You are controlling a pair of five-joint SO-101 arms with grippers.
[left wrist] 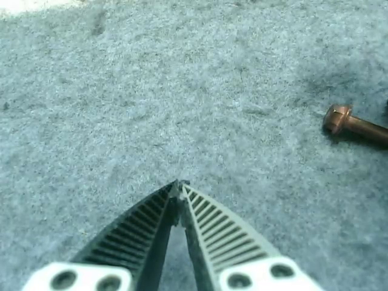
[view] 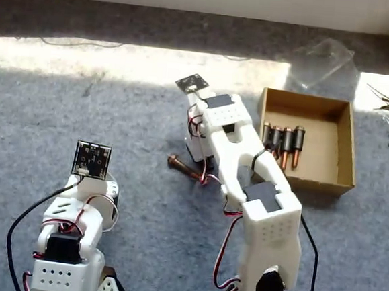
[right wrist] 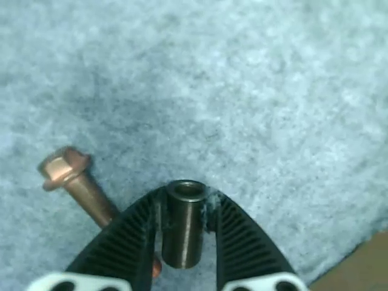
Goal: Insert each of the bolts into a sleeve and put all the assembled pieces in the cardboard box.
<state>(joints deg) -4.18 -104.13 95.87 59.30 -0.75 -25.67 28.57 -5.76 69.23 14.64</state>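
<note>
White plastic right arm [view: 246, 170] stretches far and left from its near base, wrist pitched down over the carpet [view: 116, 112]. Right claw [right wrist: 185, 195] is clamped on a dark sleeve [right wrist: 182, 230]. Copper bolt [right wrist: 76, 182] lies flat just left of this claw, shank running behind one finger. Left arm [view: 73, 230] is folded near left, and the left claw [left wrist: 180, 188] is closed and empty. Box [view: 346, 140] at far right contains four assembled pieces [view: 282, 144].

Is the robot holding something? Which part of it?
The right hand pinches a sleeve by its sides. The left hand is shut on nothing.
</note>
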